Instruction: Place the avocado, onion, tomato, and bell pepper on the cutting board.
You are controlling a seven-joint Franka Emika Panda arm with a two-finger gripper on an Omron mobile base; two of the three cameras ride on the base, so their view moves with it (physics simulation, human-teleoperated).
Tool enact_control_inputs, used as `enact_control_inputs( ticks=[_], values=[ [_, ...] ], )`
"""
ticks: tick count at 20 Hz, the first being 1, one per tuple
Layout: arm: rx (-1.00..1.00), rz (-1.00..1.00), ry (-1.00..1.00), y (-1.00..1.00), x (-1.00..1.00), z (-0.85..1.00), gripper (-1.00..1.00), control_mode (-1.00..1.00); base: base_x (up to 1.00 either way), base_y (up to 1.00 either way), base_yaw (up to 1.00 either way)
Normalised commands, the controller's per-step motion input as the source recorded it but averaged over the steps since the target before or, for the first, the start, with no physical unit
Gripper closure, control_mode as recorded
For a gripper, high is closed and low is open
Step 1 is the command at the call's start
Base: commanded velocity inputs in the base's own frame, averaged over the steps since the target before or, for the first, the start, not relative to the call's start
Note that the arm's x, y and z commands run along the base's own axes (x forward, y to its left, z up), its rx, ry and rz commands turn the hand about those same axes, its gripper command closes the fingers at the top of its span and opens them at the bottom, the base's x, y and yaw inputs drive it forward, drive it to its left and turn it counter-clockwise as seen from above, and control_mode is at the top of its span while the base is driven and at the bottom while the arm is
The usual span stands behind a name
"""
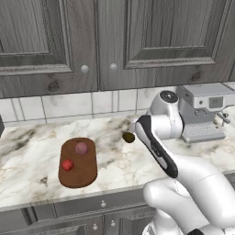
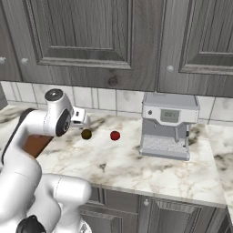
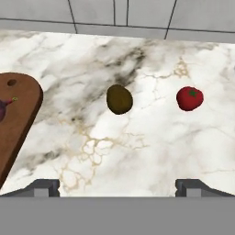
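Left base view: the cutting board (image 1: 78, 163) lies on the marble tabletop (image 1: 27, 156) with the onion (image 1: 81, 148) and a bright red fruit (image 1: 67, 165) on it — whether that one is the tomato or the bell pepper I cannot tell. The avocado (image 1: 129, 137) sits on the tabletop, right of the board and apart from it, beside the arm.

Right base view: the avocado (image 2: 86, 134) and a second red fruit (image 2: 115, 135) rest near each other on the tabletop, left of the coffee machine (image 2: 167, 126).

Hand view: the end effector (image 3: 117, 187) hangs with its fingers (image 3: 45, 187) spread wide and holding nothing — the avocado (image 3: 119, 99) is ahead, the red fruit (image 3: 189, 98) to its right, the board's (image 3: 16, 114) end at the left.
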Motion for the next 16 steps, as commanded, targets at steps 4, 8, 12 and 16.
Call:
enact_control_inputs(
  ticks=[4,8,12,16],
  values=[
    [0.0,0.0,0.07,0.0,0.36,-0.18,-1.0,-1.0,0.0,0.0,0.0],
    [-0.01,0.0,0.02,0.01,0.28,-0.09,-1.0,-1.0,0.0,0.0,0.0],
    [-0.01,0.0,0.01,0.07,0.22,-0.12,-1.0,-1.0,0.0,0.0,0.0],
    [-0.01,0.0,0.02,0.06,0.25,-0.21,-1.0,-1.0,0.0,0.0,0.0]
  ],
)
